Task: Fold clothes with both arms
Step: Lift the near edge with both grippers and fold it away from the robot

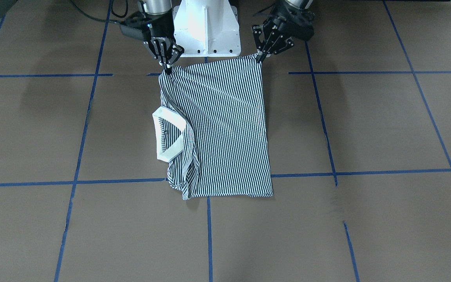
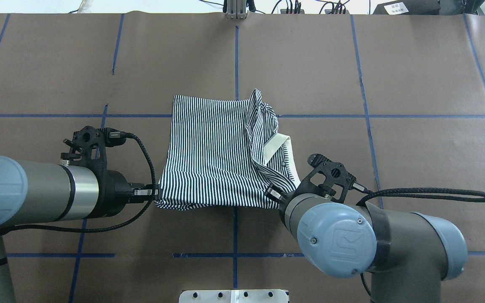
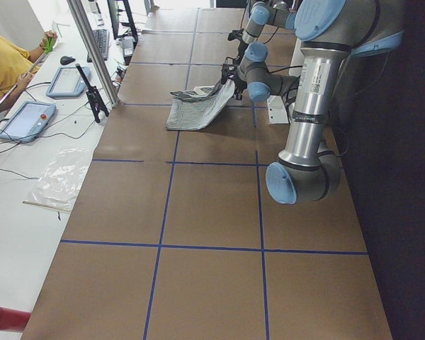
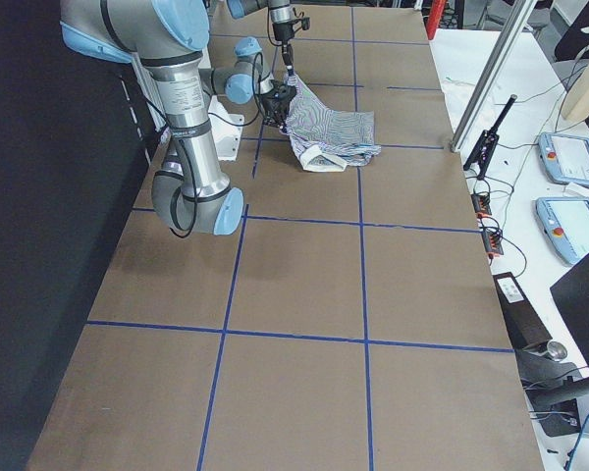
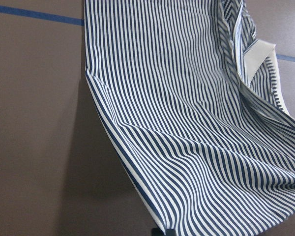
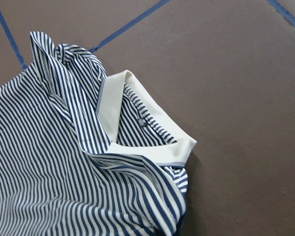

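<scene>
The left tool (image 1: 260, 58) is clamped on one robot-side corner of the striped polo shirt (image 1: 221, 129), and the right tool (image 1: 166, 67) is pinched together on the other corner of the same edge. That edge is held raised just in front of the white pedestal base (image 1: 206, 31). The rest of the shirt is laid on the brown tabletop (image 1: 366, 125), reaching away from the robot to a blue tape line (image 1: 112, 181). The cream collar (image 1: 169, 135) is turned out toward the side of the right arm (image 2: 402, 235) (bunched folds are seen just beside it). A small dark mark (image 6: 140, 121) is seen inside the collar, too small to be read. An embossed emblem (image 2: 343, 246) is carried on that arm's blue joint cap (image 2: 322, 227); its letters cannot be made out with certainty. A printed label (image 3: 313, 74) on the left arm (image 3: 304, 120) is likewise illegible.
</scene>
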`<state>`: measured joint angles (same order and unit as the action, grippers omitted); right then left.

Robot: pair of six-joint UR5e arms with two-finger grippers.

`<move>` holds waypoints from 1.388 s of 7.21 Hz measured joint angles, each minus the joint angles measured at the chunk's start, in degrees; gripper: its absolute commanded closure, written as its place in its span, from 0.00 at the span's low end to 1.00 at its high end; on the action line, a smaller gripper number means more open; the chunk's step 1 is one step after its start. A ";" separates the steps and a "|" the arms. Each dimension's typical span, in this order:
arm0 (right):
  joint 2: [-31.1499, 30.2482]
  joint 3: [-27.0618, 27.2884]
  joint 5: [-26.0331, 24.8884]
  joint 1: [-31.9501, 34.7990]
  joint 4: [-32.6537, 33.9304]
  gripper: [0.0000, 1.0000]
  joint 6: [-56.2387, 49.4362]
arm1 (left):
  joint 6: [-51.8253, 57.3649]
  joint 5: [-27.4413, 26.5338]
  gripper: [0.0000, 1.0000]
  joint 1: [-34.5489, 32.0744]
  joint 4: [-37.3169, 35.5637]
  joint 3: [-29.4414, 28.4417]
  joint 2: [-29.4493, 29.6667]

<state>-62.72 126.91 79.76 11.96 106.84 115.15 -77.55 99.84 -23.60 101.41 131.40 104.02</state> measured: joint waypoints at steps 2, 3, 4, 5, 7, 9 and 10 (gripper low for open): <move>0.92 -0.33 -0.30 -1.27 2.39 1.00 0.28 | 0.43 0.81 1.00 0.23 -2.91 -1.31 1.96; 2.15 -2.70 -0.24 0.16 1.52 1.00 -0.65 | 1.72 0.78 1.00 0.02 -3.23 -4.12 4.03; 3.37 -4.71 -0.05 2.42 1.09 1.00 -2.07 | 3.51 0.71 1.00 -0.84 -3.32 -6.09 5.33; 4.73 -7.25 0.06 4.85 0.60 1.00 -3.33 | 4.80 0.68 1.00 -2.29 -3.35 -7.40 5.94; 8.90 -14.30 0.13 9.00 -1.49 1.00 -4.61 | 5.58 0.57 1.00 -5.31 -3.13 -12.03 8.32; 12.97 -24.88 0.14 11.97 -8.36 1.00 -5.06 | 7.90 0.59 1.00 -8.40 -2.76 -18.36 12.01; 14.76 -29.99 0.14 13.03 -11.37 1.00 -5.46 | 9.76 0.61 1.00 -9.93 -2.20 -20.70 12.84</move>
<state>-47.96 96.92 79.89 25.00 95.47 109.69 -67.79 100.45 -33.53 99.21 110.71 116.87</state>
